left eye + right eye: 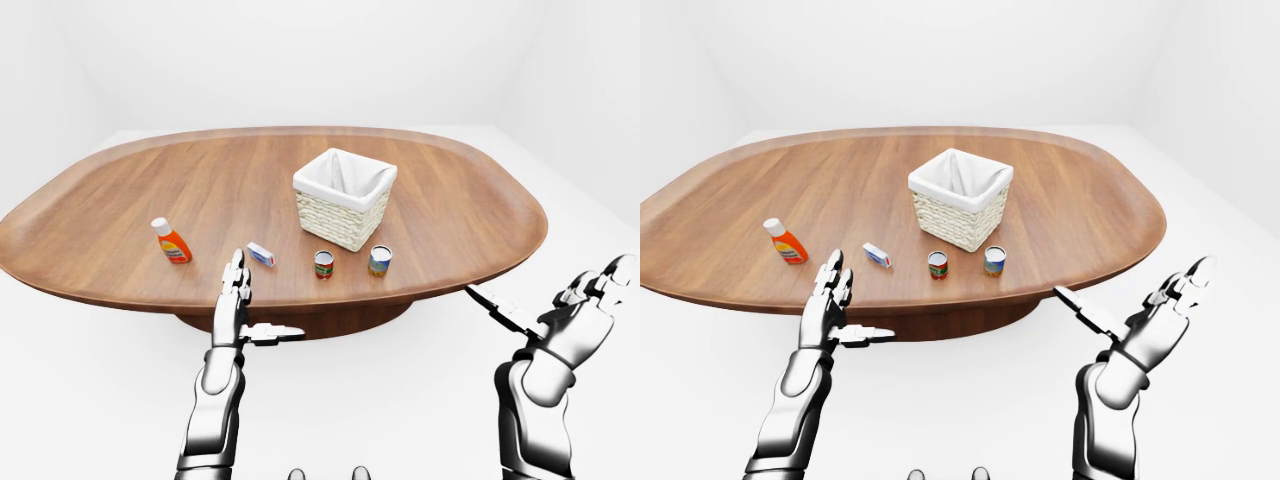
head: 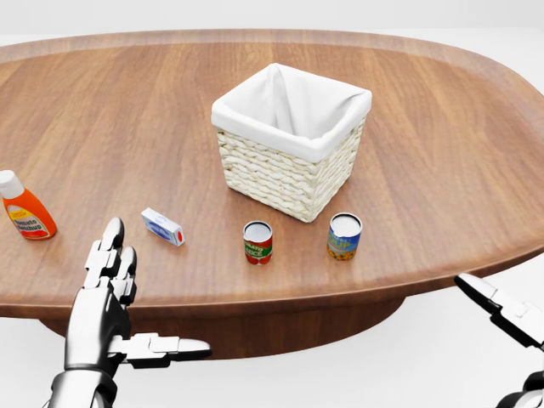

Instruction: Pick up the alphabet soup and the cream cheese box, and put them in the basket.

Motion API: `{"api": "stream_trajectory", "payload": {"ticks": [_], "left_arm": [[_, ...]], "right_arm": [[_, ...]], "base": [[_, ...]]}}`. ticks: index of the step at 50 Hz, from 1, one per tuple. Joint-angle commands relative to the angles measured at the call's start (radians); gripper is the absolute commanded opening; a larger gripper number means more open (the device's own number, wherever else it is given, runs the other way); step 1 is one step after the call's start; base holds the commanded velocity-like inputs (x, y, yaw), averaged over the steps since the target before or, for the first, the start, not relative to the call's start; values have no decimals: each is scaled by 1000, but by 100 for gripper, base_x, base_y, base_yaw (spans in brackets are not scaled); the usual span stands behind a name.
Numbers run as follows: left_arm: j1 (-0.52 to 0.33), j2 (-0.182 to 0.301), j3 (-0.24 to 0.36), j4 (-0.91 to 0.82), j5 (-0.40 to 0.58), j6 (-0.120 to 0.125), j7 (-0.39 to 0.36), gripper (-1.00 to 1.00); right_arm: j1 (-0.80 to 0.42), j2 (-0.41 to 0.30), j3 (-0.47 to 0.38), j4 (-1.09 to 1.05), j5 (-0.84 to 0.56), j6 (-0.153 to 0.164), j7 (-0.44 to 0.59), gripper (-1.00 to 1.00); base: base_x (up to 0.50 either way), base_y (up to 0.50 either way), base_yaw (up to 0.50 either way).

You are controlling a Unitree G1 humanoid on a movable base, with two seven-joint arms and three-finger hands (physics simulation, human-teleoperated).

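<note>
I see the left hand [image 2: 106,293] with fingers spread, empty, at the worktop's [image 2: 442,144] near edge, just below the cream cheese box [image 2: 161,226]. My right hand [image 1: 1155,320] is likewise spread wide and empty, off the worktop at the right of the right-eye view. The alphabet soup [image 2: 257,242] stands upright just below the basket [image 2: 289,140] in the head view, with a second can [image 2: 343,235] to its left, apart from it. An orange bottle [image 2: 25,208] lies at far left
</note>
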Motion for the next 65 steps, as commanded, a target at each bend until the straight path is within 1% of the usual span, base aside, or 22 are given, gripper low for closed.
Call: {"api": "stream_trajectory", "payload": {"ticks": [1,4,5,6,30,31,34,36,38,42,45,46,50,52,54,57,59,61,63,65], "left_arm": [[1,0,0,1,-3,-4,-2,100],[5,-1,-1,-11,-3,4,-1,100],[0,0,1,7,-2,-9,-2,100],[-1,0,1,9,-2,-10,-2,100],[-1,0,1,9,-3,-11,-2,100],[-1,0,1,5,-3,-6,-1,100],[-4,1,3,13,-5,-13,-2,100],[-1,0,1,4,-5,-7,-1,100],[-1,0,1,7,-4,-10,-1,100],[3,-1,-1,-9,-4,1,0,100],[4,-2,-2,-13,-5,3,0,100],[2,-1,-1,-4,-6,-5,-1,100],[2,-1,-1,-4,-6,-5,-1,100],[0,-1,1,4,-7,-13,-2,100],[3,-1,0,-4,-8,-7,-2,100],[-4,1,3,16,-10,-21,-4,100],[-1,0,2,8,-9,-15,-3,100],[-3,1,3,14,-10,-19,-4,100],[0,0,0,0,-9,-9,-2,100],[1,0,0,0,-8,-9,-2,100]], "right_arm": [[2,1,-5,-4,31,0,10,100],[5,2,-4,-13,32,0,12,100],[5,2,-5,-14,36,0,14,100],[5,2,-5,-14,36,0,14,100],[4,2,-6,-14,36,0,15,100],[4,2,-7,-17,39,0,15,100],[3,2,-8,-17,38,0,13,100],[1,1,-12,-17,42,0,9,100],[1,1,-13,-15,42,0,7,100],[4,1,-14,-25,43,0,7,100],[4,1,-14,-21,53,0,16,100],[3,1,-15,-15,50,0,14,100],[1,-1,-18,-12,46,0,8,100],[3,-1,-19,-16,48,0,8,100],[1,-2,-19,-12,46,0,6,100],[1,-3,-20,-17,45,0,4,100],[0,-3,-21,-17,44,0,3,100],[-2,-3,-22,-9,43,0,2,100],[-2,-4,-22,-7,43,0,1,100],[-2,-4,-22,-7,43,0,1,100]], "base": [[0,0,0],[0,0,0],[0,0,0],[0,0,0],[0,0,0],[0,0,0],[0,0,0],[0,0,0],[0,0,0],[0,0,0],[0,0,0],[0,0,0],[0,0,0],[0,0,0],[0,0,0],[0,0,0],[0,0,0],[0,0,0],[0,0,0],[0,0,0]]}}
